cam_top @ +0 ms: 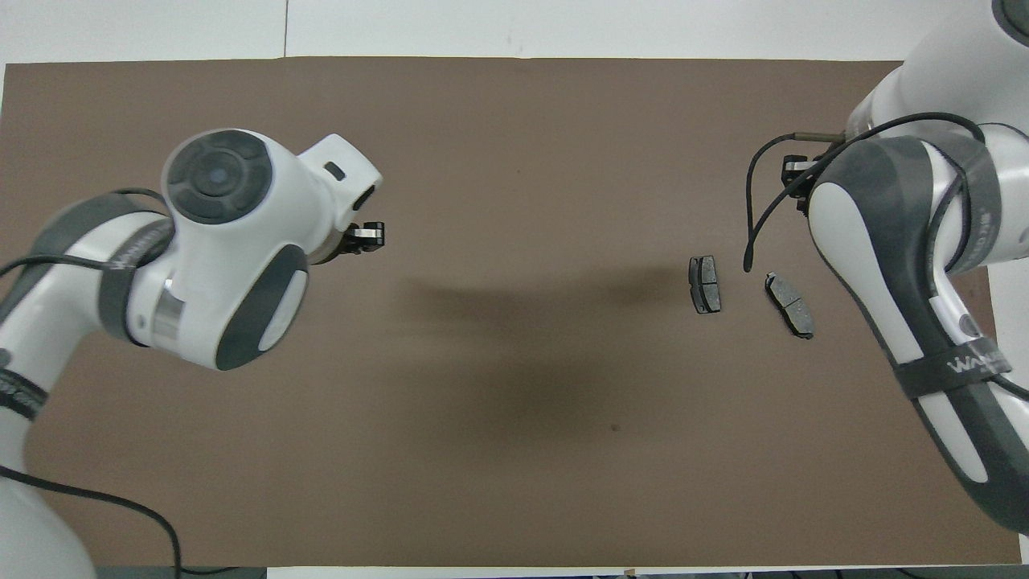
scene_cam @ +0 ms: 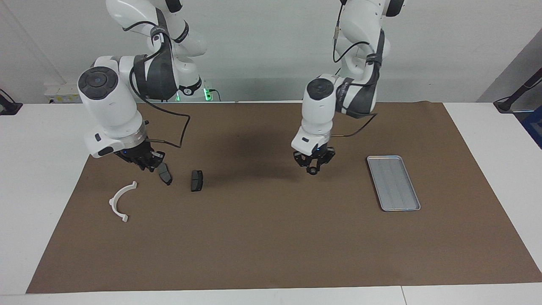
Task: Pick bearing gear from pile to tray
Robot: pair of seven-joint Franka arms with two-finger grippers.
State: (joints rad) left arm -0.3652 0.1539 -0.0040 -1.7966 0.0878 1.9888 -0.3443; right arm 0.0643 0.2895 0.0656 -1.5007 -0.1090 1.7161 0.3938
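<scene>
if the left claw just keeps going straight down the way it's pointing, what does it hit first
Probably the bare brown mat. The left claw, holding a small black round piece, points down over open mat, short of the tray.

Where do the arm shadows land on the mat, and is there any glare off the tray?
Facing view: a soft dark patch on the brown mat lies beside the left gripper; the shallow ridged silver-grey metal tray shows no harsh glare. Overhead view: two broad blurred shadows mid-mat; the tray is hidden.
</scene>
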